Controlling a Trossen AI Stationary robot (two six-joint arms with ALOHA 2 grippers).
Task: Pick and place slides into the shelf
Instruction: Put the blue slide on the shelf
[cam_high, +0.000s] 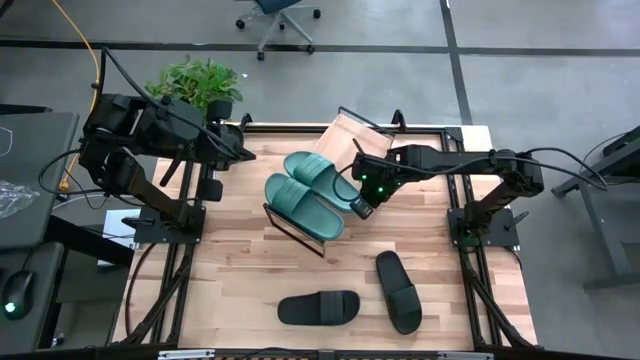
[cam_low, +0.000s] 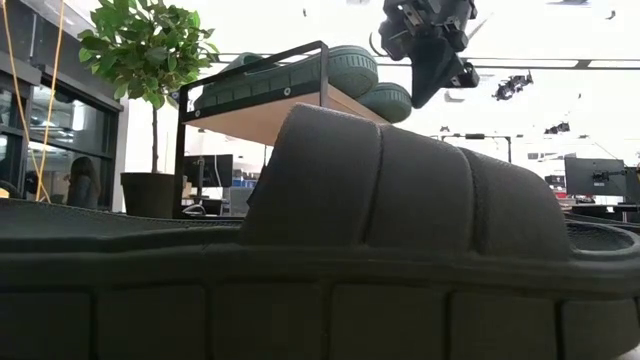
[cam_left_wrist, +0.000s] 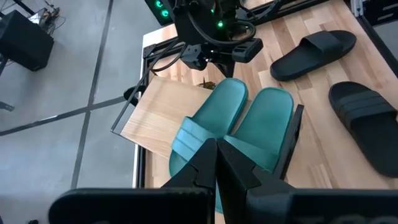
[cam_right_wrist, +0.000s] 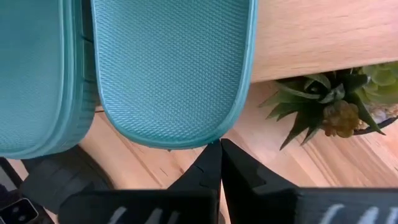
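Green leaves of a potted plant (cam_high: 197, 80) sit at eleven o'clock beside the idle, clenched left gripper (cam_high: 243, 152). Two teal slides (cam_high: 303, 206) lie on the shelf (cam_high: 352, 130); the right gripper (cam_high: 360, 207), clenched empty, hovers at their three o'clock. Two black slides (cam_high: 398, 290) lie on the table (cam_high: 240, 270) toward five o'clock.

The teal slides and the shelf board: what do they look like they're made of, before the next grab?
The teal slides look like soft molded rubber or foam, matte: the footbed shows a fine woven-looking texture and rounded edges. The shelf board appears to be light wood with faint grain, smooth finish, on a thin black frame that is probably metal.
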